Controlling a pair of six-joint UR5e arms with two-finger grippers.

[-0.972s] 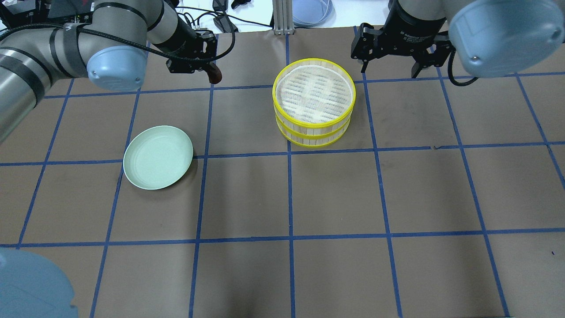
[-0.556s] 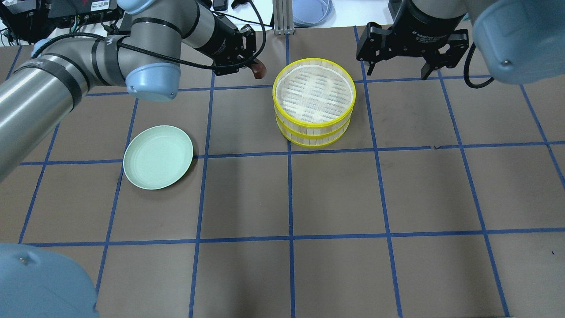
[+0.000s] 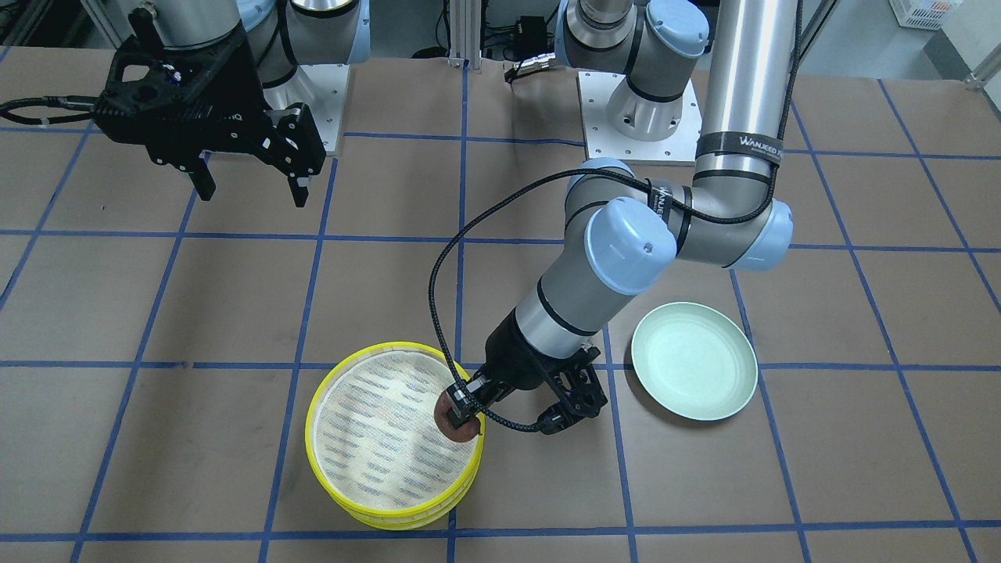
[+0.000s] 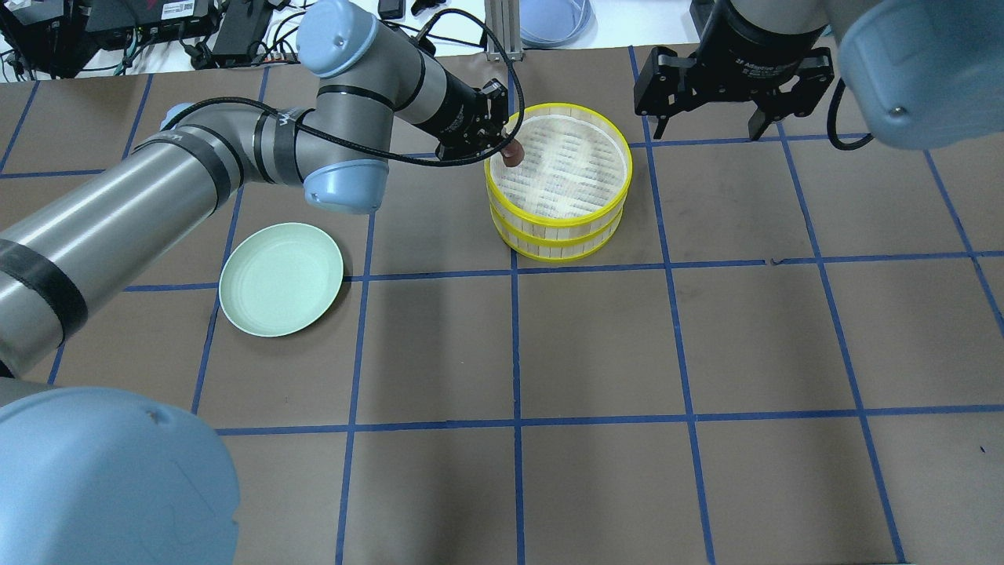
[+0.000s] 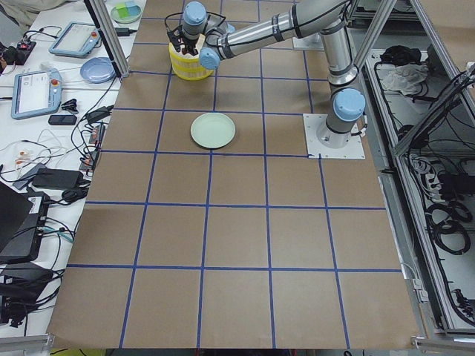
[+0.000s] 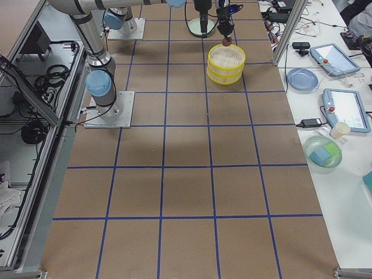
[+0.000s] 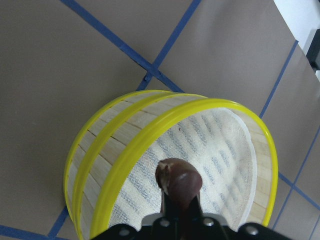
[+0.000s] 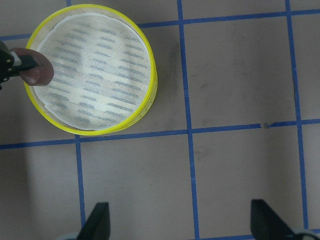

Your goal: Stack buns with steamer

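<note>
The steamer (image 4: 565,224) is two yellow-rimmed trays stacked one on the other at the far middle of the table, with the top tray's white cloth bare. My left gripper (image 4: 508,149) is shut on the dark reddish-brown bun (image 4: 513,154). It holds the bun just above the top tray's left rim. The bun (image 7: 179,181) hangs over the cloth just inside the rim in the left wrist view. My right gripper (image 4: 710,125) is open and empty, raised beyond the steamer's right side. The pale cream bun is out of view.
An empty pale green plate (image 4: 281,279) lies on the brown gridded table, left of the steamer and nearer the robot. Cables and tablets lie past the table's far edge.
My left arm has swung to the right with the dark bun, from the far left of the table to the steamer's left rim. The right gripper has stayed nearly in place.
</note>
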